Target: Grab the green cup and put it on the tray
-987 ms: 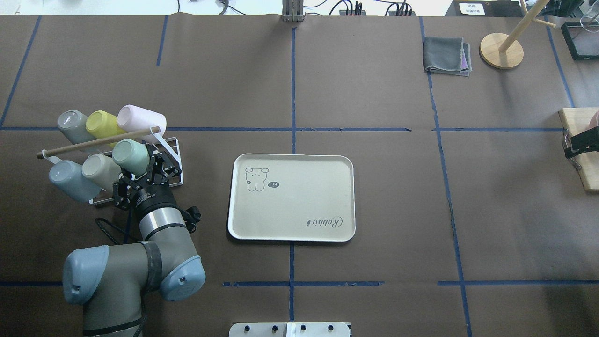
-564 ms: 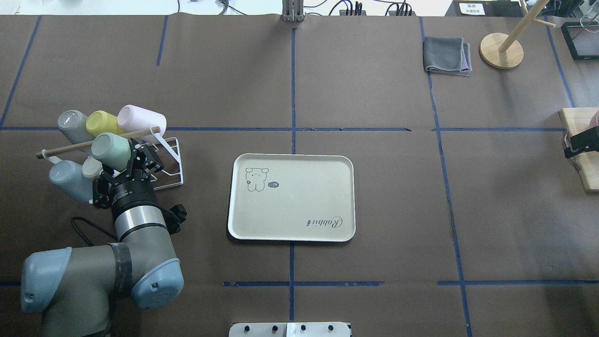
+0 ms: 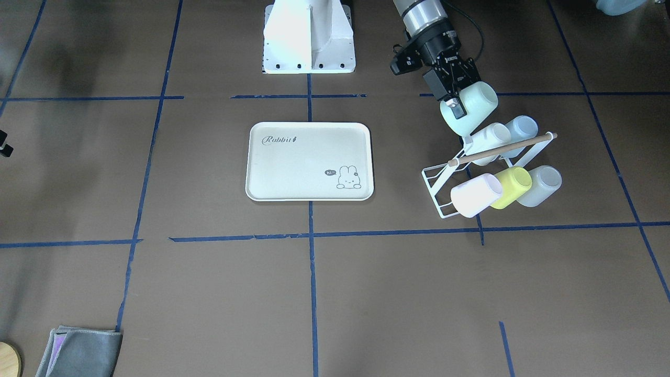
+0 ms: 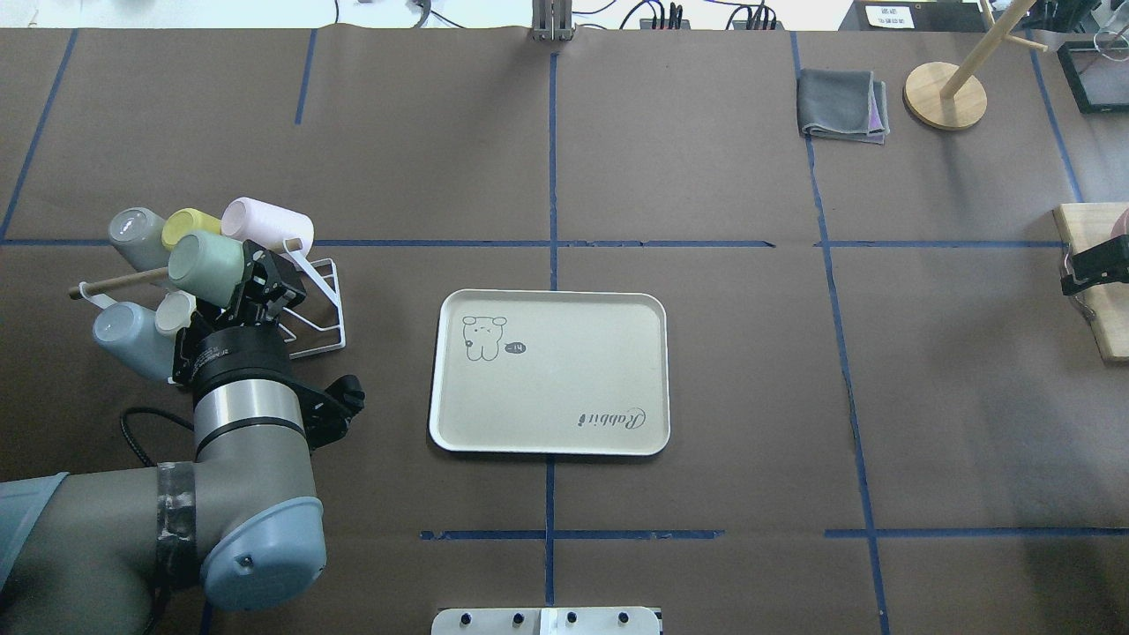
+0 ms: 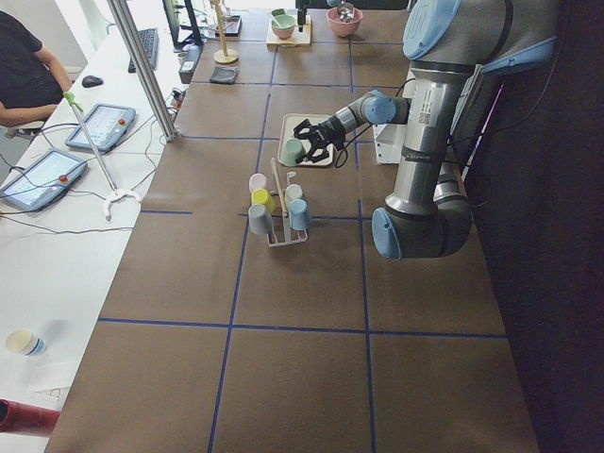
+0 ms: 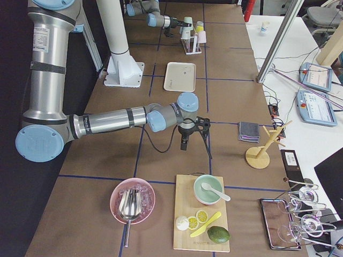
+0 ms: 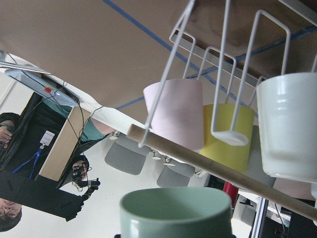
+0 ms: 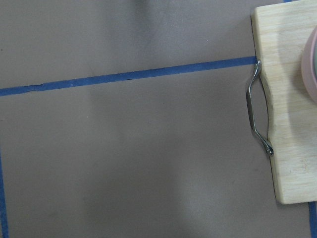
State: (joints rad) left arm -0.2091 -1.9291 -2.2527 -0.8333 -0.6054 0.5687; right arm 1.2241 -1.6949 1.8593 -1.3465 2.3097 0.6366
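Note:
The pale mint-green cup (image 4: 205,267) is held upside down in my left gripper (image 4: 254,280), which is shut on its rim end. The cup hangs in the air just above the white wire rack (image 4: 319,304). It also shows in the front view (image 3: 471,107) and at the bottom of the left wrist view (image 7: 176,213). The cream tray (image 4: 617,370) with "Rabbit" script lies flat at the table's middle, to the right of the cup, with nothing on it. My right gripper (image 4: 1094,265) sits at the far right edge; its fingers are unclear.
The rack holds a grey (image 4: 134,234), a yellow (image 4: 187,227), a pink (image 4: 265,225), a blue-grey (image 4: 128,335) and a cream cup under a wooden rod. A folded grey cloth (image 4: 842,106), a wooden stand (image 4: 945,95) and a cutting board (image 4: 1089,291) lie far right.
My left arm has swung left and lifted the green cup off the rack's front row, so it now hangs higher and further left. The right arm has not moved.

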